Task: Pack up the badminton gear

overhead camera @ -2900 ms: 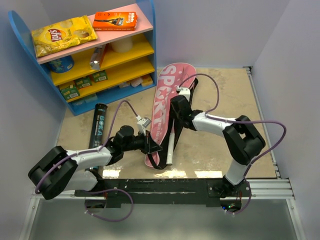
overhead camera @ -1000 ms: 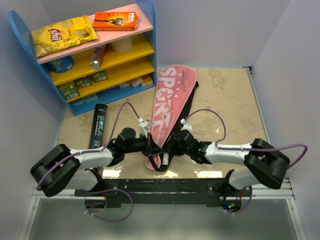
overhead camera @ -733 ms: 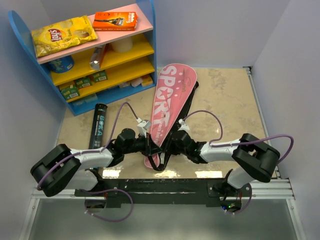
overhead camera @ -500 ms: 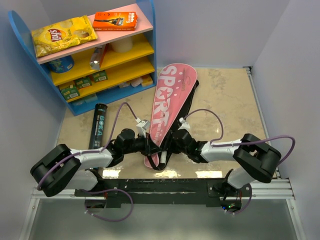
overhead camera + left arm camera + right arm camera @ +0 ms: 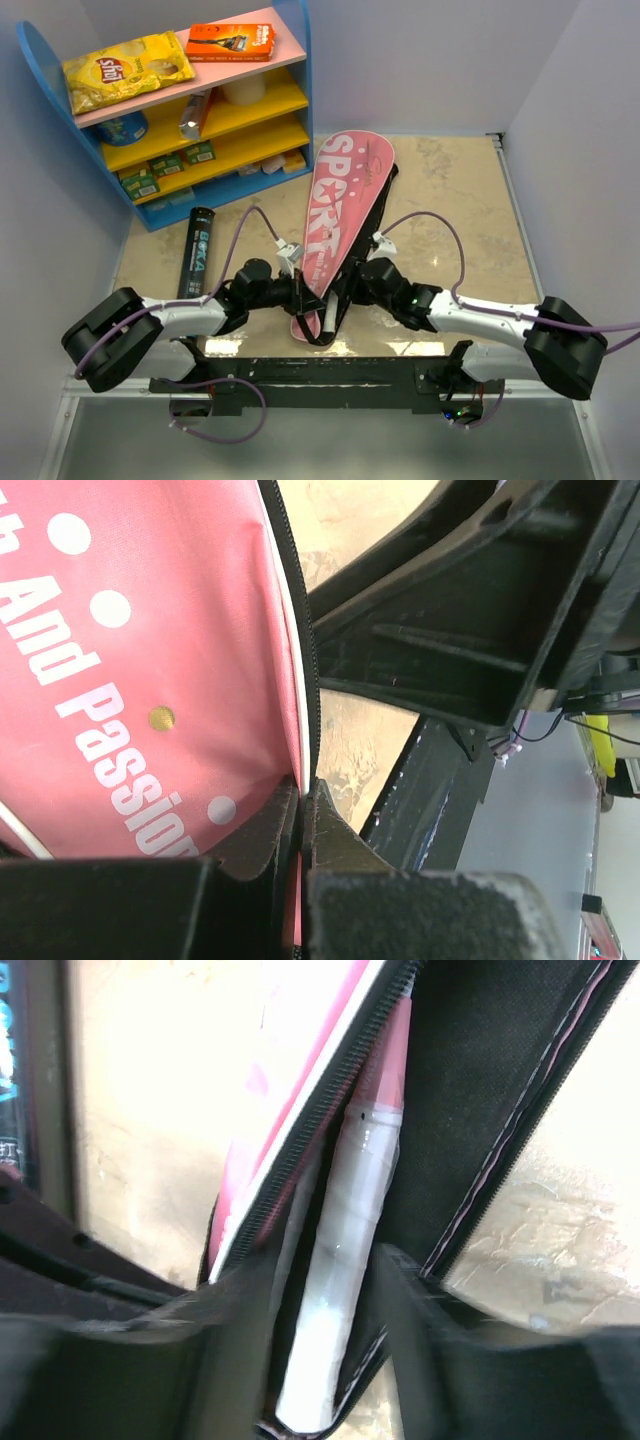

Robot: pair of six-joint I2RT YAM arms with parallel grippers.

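Note:
The pink "SPORT" racket cover (image 5: 345, 195) lies slanted across the table, unzipped along its near end. The racket's white grip (image 5: 345, 1260) rests inside that opening, between the pink top flap (image 5: 290, 1130) and the black lining (image 5: 480, 1100). The rest of the racket is hidden inside the cover. My left gripper (image 5: 303, 792) is shut on the zipper edge of the pink flap (image 5: 150, 660). My right gripper (image 5: 320, 1295) is open, its fingers either side of the grip's butt end. The long black tube (image 5: 198, 250) lies on the table left of the cover.
A blue shelf unit (image 5: 50, 75) stands at the back left with a yellow chip bag (image 5: 125, 68), an orange box (image 5: 230, 42) and small packets. Pale walls close in on three sides. A black rail (image 5: 330, 372) runs along the near edge.
My right gripper's jaws are closing around the racket grip, and its forearm has swung out to the right. The left gripper has kept its hold on the cover edge.

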